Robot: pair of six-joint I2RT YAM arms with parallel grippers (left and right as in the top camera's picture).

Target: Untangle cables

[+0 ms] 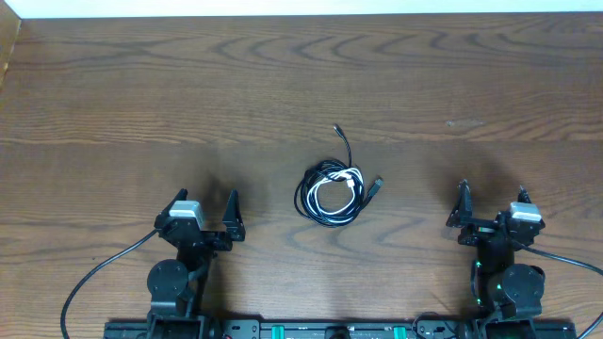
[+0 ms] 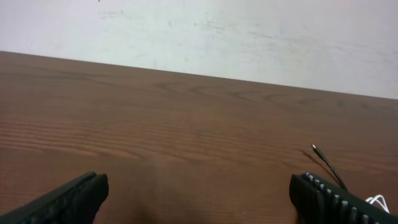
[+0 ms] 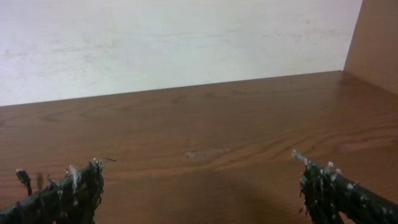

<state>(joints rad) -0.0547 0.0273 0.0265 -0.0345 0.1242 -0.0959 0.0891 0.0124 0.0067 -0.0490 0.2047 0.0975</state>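
The cables lie in one tangled coil at the table's middle. The black cable [image 1: 316,209] loops round, and its thin tail [image 1: 343,143] runs toward the far side. The white cable [image 1: 341,178] is wound into the coil's top, with a plug end [image 1: 376,185] sticking out to the right. My left gripper [image 1: 205,201] stands open to the left of the coil, apart from it. My right gripper [image 1: 493,194] stands open to its right. The left wrist view catches the black tail [image 2: 328,164] and a bit of white cable [image 2: 377,200] past the right finger of the open left gripper [image 2: 199,188]. Nothing lies between the fingers of the right gripper [image 3: 200,173].
Wooden table [image 1: 188,85] with a white wall behind it. A wooden side panel [image 3: 379,43] rises at the far right. The arms' own thick black wires [image 1: 94,278] trail at the near edge. A small dark plug [image 3: 23,177] shows left of the right gripper's finger.
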